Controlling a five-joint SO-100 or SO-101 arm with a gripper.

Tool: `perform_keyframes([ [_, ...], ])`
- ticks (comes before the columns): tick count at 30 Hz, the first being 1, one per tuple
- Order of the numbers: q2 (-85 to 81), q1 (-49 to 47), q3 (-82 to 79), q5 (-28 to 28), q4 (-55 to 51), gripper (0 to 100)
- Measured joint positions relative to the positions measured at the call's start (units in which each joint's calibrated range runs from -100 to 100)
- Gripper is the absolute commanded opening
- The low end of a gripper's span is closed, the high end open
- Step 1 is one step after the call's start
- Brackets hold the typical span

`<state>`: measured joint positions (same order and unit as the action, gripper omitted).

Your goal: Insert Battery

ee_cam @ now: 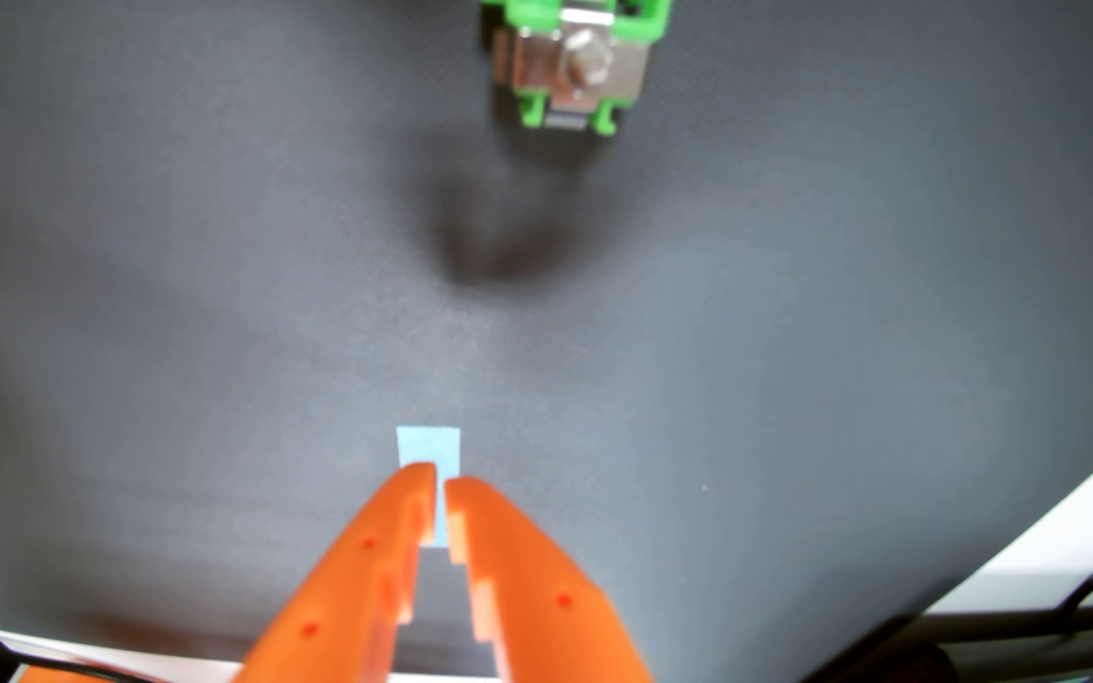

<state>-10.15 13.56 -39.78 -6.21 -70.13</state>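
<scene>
Tool (440, 474) nearly shut, clear of holder (573, 62).

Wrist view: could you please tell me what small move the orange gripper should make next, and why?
Probably ease the gripper forward toward the green holder at the top edge. The jaws stand almost closed over the pale blue rectangle, the holder with its metal contact lies well ahead, and whether anything is gripped is unclear, so go slowly.

1. Gripper (440, 483): bright orange fingers with small red dots.
2. Tape patch (427, 448): pale blue.
3. Mat (793, 295): plain dark grey.
4. Battery holder (575, 62): vivid green frame, silver metal contact.
5. Table edge (1069, 525): white.
</scene>
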Motion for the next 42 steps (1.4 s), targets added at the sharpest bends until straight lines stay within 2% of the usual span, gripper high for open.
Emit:
perform_keyframes([
  [38,0.0,0.0,0.0,0.2,-0.59,2],
  [42,0.0,-3.28,0.0,0.2,-0.59,2],
])
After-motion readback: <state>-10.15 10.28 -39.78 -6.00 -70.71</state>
